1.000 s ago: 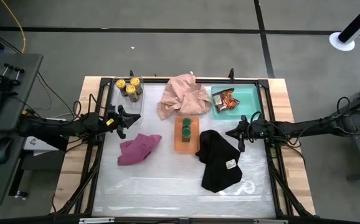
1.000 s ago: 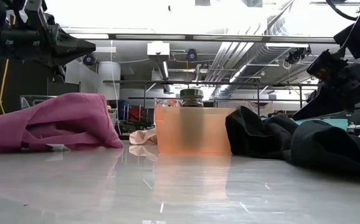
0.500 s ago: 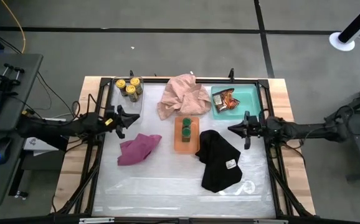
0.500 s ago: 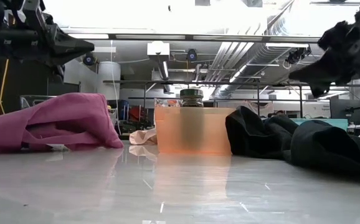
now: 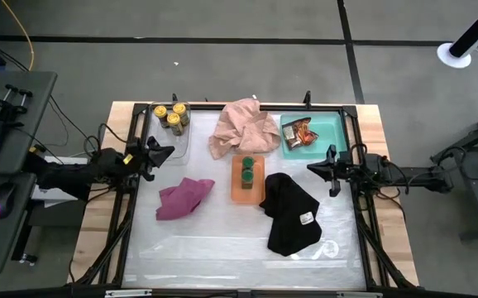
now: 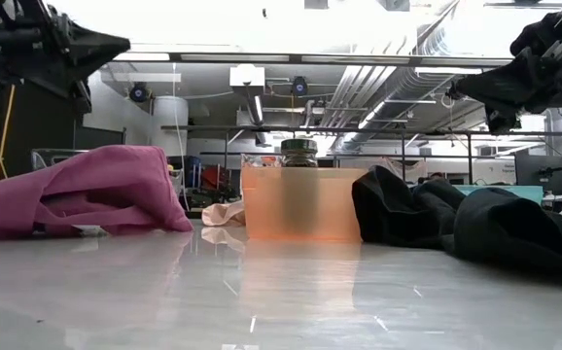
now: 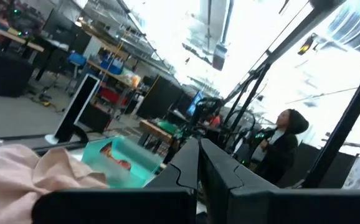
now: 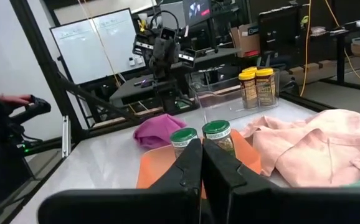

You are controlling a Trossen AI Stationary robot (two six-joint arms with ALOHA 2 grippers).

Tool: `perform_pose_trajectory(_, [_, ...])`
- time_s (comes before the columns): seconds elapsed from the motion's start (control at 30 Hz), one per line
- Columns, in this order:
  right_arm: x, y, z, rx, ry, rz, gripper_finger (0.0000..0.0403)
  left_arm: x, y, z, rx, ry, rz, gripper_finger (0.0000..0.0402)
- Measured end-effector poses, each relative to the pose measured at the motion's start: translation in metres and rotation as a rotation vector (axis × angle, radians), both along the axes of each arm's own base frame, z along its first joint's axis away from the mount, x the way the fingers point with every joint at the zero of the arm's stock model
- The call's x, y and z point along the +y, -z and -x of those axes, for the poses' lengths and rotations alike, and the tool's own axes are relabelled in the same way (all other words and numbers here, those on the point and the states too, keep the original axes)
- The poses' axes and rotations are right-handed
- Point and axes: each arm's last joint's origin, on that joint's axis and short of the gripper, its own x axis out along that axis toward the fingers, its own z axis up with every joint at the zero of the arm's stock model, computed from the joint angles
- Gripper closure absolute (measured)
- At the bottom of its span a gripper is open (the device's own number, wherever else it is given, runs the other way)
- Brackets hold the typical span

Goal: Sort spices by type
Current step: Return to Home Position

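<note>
Both arms have pulled back toward the table's edges over the past second, the left one more than the right. On the left, the left gripper (image 5: pixel 163 152) hangs above the table's (image 5: pixel 222 248) left edge, just beside the clear bin (image 5: pixel 178 139); its wrist view shows the two fingers pressed together with nothing between them. Three yellow-lid jars (image 5: pixel 173 116) stand upright in that bin at the far left corner. A magenta cloth (image 5: pixel 184 198) lies crumpled on the table nearer the front.

At centre, a pale pink cloth (image 5: pixel 243 127) is bunched at the far edge, touching the orange tray (image 5: pixel 246 189). Two green-lid jars (image 5: pixel 246 166) stand one behind the other in the far half of that tray. A black cloth (image 5: pixel 291 213) sprawls just to the tray's right, its edge against the tray.

At the far right corner, the teal tray (image 5: pixel 326 132) holds the red-brown packets (image 5: pixel 299 132), heaped at its left end. The right gripper (image 5: pixel 315 169) hangs above the table's right edge, in front of the teal tray and beside the black cloth, its fingers also closed on nothing. Beyond the table, a person (image 7: pixel 284 146) in dark clothes shows in the left wrist view.
</note>
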Motion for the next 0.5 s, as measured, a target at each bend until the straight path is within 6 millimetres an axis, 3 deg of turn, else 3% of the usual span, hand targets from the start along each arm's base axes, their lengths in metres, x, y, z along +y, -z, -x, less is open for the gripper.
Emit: perform_pose_trajectory(0.5, [0.0001, 0.0022, -0.0018, 0.027, -0.003, 0.0, 0.0402, 0.0001, 0.0065, -0.0017, 0.071, -0.001, 0.001, 0.0401])
